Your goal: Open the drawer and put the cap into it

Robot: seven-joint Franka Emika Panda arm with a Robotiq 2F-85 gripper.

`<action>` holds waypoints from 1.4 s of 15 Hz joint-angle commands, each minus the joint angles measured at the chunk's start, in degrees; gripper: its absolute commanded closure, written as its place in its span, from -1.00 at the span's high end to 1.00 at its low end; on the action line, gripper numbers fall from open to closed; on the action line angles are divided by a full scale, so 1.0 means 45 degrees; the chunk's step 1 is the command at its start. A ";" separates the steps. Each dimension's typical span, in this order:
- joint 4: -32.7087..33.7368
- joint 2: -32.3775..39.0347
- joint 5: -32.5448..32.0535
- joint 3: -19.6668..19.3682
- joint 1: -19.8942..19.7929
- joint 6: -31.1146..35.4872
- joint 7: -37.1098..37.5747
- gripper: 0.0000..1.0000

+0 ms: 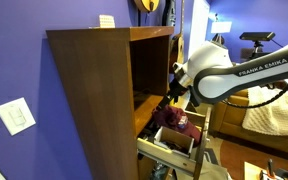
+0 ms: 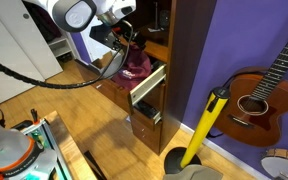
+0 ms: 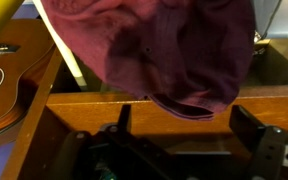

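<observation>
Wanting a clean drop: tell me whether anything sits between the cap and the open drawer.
Nothing visible does. The drawer stands open, and the cap sits directly over its open top in both exterior views, with no other thing between them. Whether the cap rests inside it cannot be told.

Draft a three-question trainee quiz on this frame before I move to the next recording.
1. True or false: the drawer is shut.
2. The cap is: A) on the floor, B) at the open drawer, C) hanging on the wall.
3. Fill in: the instrument leaning by the purple wall is a ____.
Key: 1 false; 2 B; 3 guitar.
</observation>
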 commanded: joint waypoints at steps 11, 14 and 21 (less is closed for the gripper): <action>-0.0677 0.0899 0.0143 0.0022 -0.0112 -0.0325 -0.0088 1.00; -0.0695 0.0908 0.0091 0.0035 -0.0235 -0.0157 0.0027 1.00; -0.0787 -0.0705 -0.0217 0.0019 -0.0682 -0.1379 0.0251 1.00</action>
